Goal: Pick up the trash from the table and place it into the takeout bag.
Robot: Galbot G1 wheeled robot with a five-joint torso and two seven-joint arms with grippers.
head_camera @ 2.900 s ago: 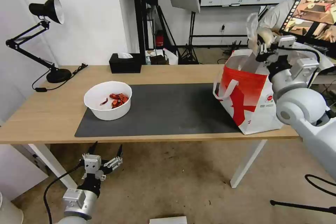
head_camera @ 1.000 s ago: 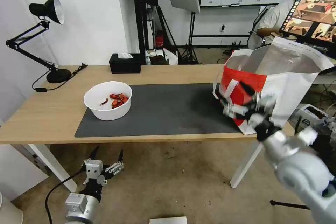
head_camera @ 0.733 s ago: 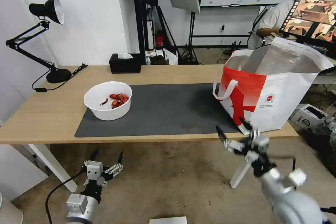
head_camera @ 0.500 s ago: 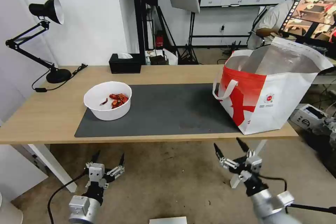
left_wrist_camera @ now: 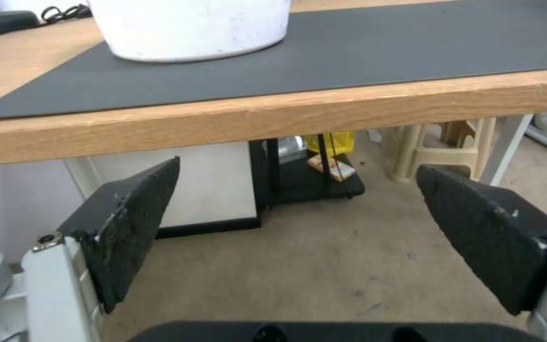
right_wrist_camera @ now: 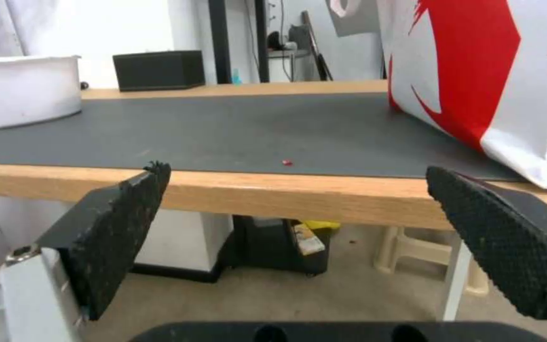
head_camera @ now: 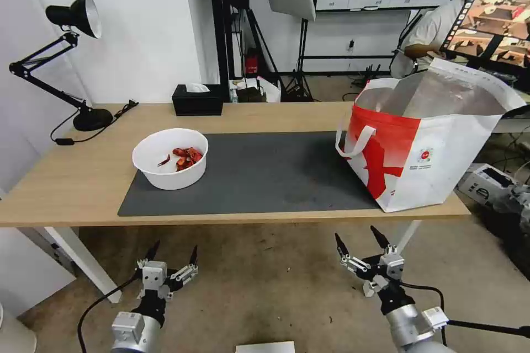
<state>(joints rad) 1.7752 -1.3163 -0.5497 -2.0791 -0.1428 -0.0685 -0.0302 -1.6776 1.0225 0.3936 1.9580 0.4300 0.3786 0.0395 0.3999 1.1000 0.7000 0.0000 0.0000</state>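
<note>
While both our left gripper (head_camera: 172, 252) and right gripper (head_camera: 360, 242) hang spread wide below the table (head_camera: 83, 176), we judge the bowl (head_camera: 170, 158) light, rigid, best pinched at its rim.

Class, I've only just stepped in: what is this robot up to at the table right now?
Nothing is being held. Both arms hang below the front edge of the long light-wood table, the left pincer and right pincer open and empty. On the dark grey rectangular mat, the white round bowl of red food scraps sits towards the robot's left. The large white-and-red takeout bag stands open at the right end.
</note>
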